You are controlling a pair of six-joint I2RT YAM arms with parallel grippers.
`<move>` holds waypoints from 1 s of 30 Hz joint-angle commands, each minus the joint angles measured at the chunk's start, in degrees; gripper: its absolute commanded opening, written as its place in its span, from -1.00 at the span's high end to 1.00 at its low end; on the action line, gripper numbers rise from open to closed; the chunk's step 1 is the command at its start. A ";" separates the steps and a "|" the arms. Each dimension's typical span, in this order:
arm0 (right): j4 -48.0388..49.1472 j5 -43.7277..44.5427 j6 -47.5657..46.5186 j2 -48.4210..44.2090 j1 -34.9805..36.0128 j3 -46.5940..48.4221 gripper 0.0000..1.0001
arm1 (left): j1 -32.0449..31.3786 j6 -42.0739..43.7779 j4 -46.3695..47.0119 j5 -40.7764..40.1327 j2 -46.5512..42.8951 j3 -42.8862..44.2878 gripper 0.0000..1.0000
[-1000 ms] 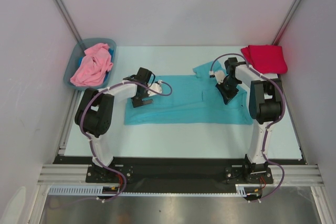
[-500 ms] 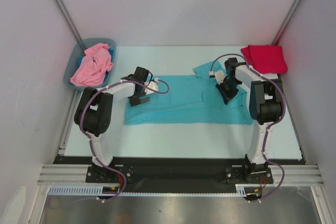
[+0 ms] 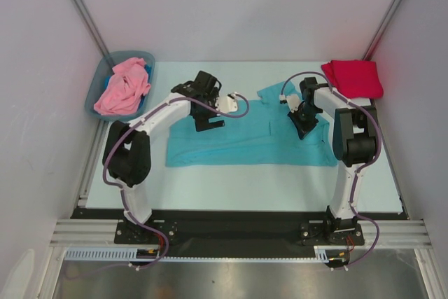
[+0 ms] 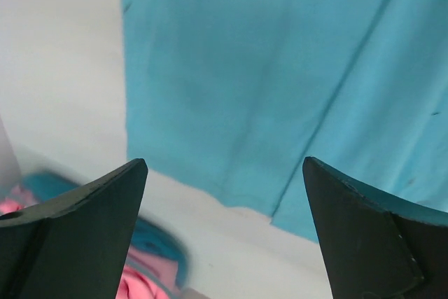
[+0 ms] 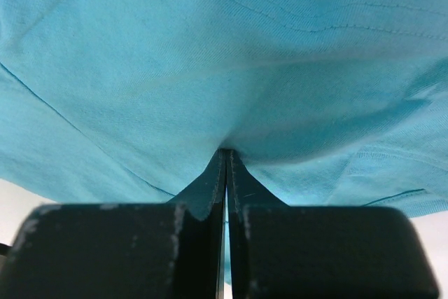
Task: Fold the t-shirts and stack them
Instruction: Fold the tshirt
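My right pincer [image 5: 225, 153] pinches the teal shirt [image 3: 238, 141].
My left pincer [image 4: 224, 166] is spread wide over it, above a pale table [image 3: 245, 183] with white walls [image 3: 231, 12].

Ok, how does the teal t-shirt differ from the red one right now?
The teal t-shirt lies spread out across the middle of the table; the red t-shirt is folded into a compact block at the far right corner. The teal t-shirt is pinched by the shut right gripper; the red t-shirt is touched by no gripper. Both rest on the table.
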 commanded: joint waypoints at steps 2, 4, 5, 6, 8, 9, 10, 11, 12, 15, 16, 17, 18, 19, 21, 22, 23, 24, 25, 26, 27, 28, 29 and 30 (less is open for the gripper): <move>5.12 -0.59 0.34 2.96 0.99 -2.72 1.00 | -2.06 1.76 -6.35 7.71 4.38 5.37 -1.00; 4.95 -0.50 0.34 2.97 1.08 -2.37 1.00 | -2.42 1.33 -7.49 9.38 6.75 6.96 -0.99; 5.04 -0.59 0.34 2.88 1.08 -2.46 1.00 | -2.85 1.33 -7.76 10.17 7.29 7.93 -0.99; 5.04 -0.50 0.34 2.62 1.08 -2.54 1.00 | -3.03 1.33 -7.76 10.79 7.64 8.11 -0.99; 4.77 -0.50 0.34 2.35 1.08 -2.72 1.00 | -3.91 1.24 -7.76 12.28 8.78 8.64 -0.99; 4.77 -0.50 0.25 2.26 1.08 -3.07 1.00 | -4.26 1.24 -7.76 12.72 9.31 8.90 -0.99; 4.86 -0.33 0.34 2.00 1.08 -3.25 1.00 | -4.87 1.06 -7.50 13.51 10.36 9.16 -1.00; 4.86 -0.24 0.25 1.91 1.17 -3.33 1.00 | -5.14 0.80 -7.41 14.13 10.98 10.12 -0.99; 4.95 -0.24 0.25 1.82 1.26 -3.42 1.00 | -5.49 0.71 -7.32 14.57 11.51 10.66 -0.99; 4.77 -0.15 0.34 1.38 1.17 -3.42 1.00 | -7.07 0.10 -6.27 16.24 12.65 11.54 -0.99; 4.69 -0.24 0.43 1.21 1.17 -3.34 1.00 | -7.51 0.01 -5.40 16.59 12.83 11.54 -0.99; 4.60 -0.24 0.52 1.03 1.17 -3.25 1.00 | -8.39 0.01 -5.13 16.77 12.92 11.37 -0.99; 4.60 -0.24 0.60 1.03 1.17 -3.25 1.00 | -8.74 0.01 -4.86 16.94 13.09 11.19 -1.00; 4.34 -0.33 0.60 0.94 1.26 -2.99 1.00 | -9.10 -0.08 -4.17 16.95 13.27 11.19 -0.99; 3.98 -0.33 0.34 0.77 1.35 -2.98 1.00 | -9.80 -0.52 -3.29 17.21 13.53 11.10 -0.99; 3.98 -0.33 0.17 0.59 1.35 -2.90 1.00 | -10.24 -0.61 -3.02 17.30 13.62 11.01 -0.99; 3.81 -0.24 0.08 0.33 1.35 -2.90 1.00 | -10.42 -0.61 -2.84 17.30 13.88 10.66 -0.99; 3.81 -0.15 -0.01 0.24 1.43 -2.81 1.00 | -10.77 -0.69 -1.71 16.77 13.89 10.14 -0.99; 3.54 -0.24 -0.10 0.07 1.43 -2.72 1.00 | -11.20 -0.87 -1.09 16.51 13.80 9.61 -0.99; 3.37 -0.33 -0.19 -0.11 1.52 -2.29 1.00 | -11.56 -0.87 -0.13 16.07 13.71 8.39 -0.99; 3.11 -0.50 -0.19 -0.29 1.52 -2.28 1.00 | -11.82 -1.13 0.84 14.59 13.80 7.77 -0.99; 2.93 -0.85 -0.19 -0.29 1.61 -2.02 1.00 | -12.00 -1.40 2.77 13.62 13.62 7.15 -0.99; 2.67 -1.03 -0.27 -0.46 1.61 -2.02 1.00 | -12.43 -1.57 3.83 12.65 13.71 5.84 -0.99; 2.58 -1.12 -0.36 -0.72 1.70 -1.93 1.00 | -12.44 -1.75 5.67 11.86 13.71 5.13 -1.00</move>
